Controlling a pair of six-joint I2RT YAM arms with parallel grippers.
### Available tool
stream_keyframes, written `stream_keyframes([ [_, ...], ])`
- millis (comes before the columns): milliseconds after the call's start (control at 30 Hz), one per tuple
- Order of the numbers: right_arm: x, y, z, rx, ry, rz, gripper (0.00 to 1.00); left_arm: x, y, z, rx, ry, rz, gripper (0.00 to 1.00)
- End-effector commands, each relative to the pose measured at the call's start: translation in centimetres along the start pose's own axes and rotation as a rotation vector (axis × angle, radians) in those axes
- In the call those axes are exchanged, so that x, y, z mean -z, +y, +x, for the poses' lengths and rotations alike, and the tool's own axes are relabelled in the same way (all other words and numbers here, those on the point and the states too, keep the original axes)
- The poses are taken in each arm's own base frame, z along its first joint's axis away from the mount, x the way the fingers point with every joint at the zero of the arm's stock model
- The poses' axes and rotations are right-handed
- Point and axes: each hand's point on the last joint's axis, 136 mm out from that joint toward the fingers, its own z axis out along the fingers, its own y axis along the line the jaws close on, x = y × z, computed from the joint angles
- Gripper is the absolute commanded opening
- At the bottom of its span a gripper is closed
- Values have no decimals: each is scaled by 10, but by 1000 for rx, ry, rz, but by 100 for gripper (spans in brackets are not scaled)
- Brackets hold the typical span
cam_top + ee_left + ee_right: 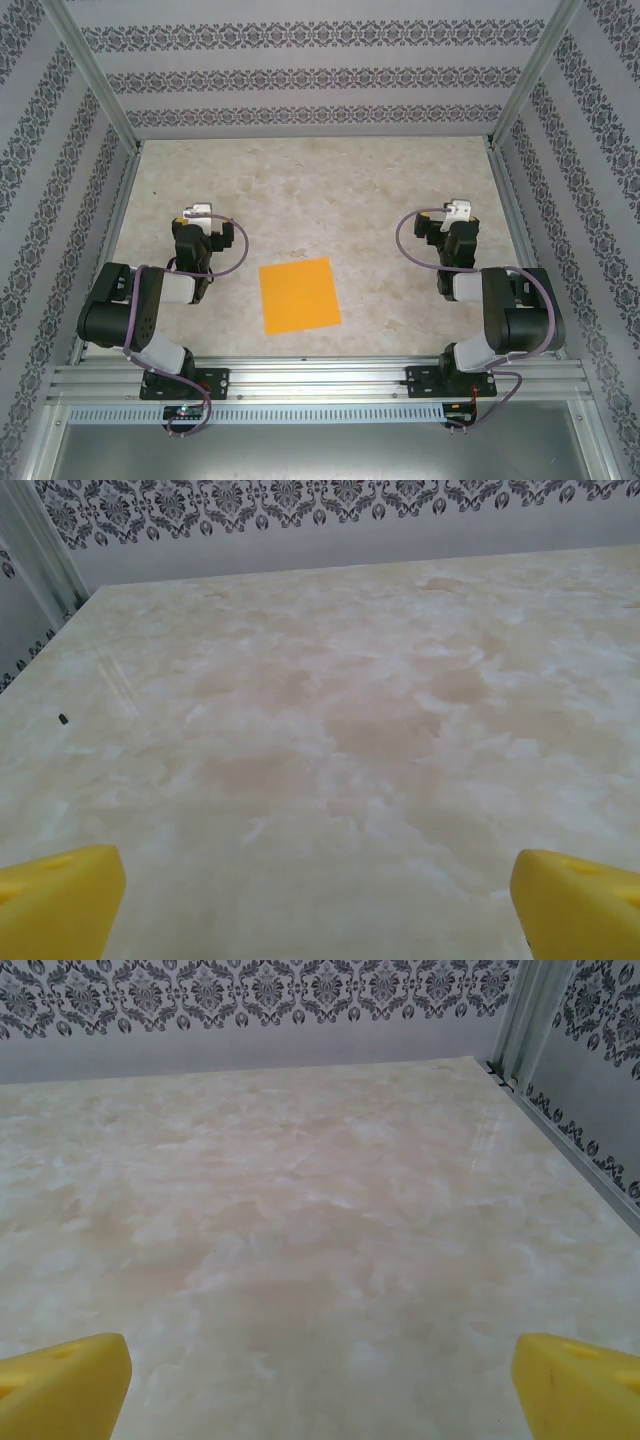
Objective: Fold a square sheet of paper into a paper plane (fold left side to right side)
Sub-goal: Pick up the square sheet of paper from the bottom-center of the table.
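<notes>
We saw the square sheet of paper [299, 295] lying flat and unfolded on the marbled tabletop [300, 180]. It lay between the left jaws and the right jaws, somewhat nearer the left ones, set back from both toward the arm bases [185, 380] and touching neither. Both sets of jaws stood spread wide and empty, yellow fingertips [60, 905] [60, 1385] well apart.

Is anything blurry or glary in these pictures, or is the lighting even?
Top external view: soft, even light, the square sheet of paper crisp, no glare. Left wrist view: yellow left fingertips at the bottom corners slightly soft, table mottled but glare-free. Right wrist view: right fingertips likewise soft, far wallpaper clear.
</notes>
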Motion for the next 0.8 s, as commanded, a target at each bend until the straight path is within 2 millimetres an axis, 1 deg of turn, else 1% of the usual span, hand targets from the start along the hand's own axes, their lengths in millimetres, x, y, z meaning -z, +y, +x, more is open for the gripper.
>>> stream_keyframes([
  [0,-1,4,-20,-3,-59,-11,98,-3,-1,-6,-5,-8,17,100],
  [533,0,3,-20,-4,-59,-9,98,-3,0,-6,-1,-8,18,100],
  [600,0,-3,-26,-22,-64,23,98,1,5,-14,9,-21,-6,100],
  [633,3,-4,-33,-22,-58,28,98,5,8,-21,12,-13,-19,100],
  [700,9,-5,-46,-29,-13,33,98,17,20,-37,55,33,-77,100],
  [767,17,-7,-58,-88,51,45,98,33,21,-52,135,76,-73,100],
])
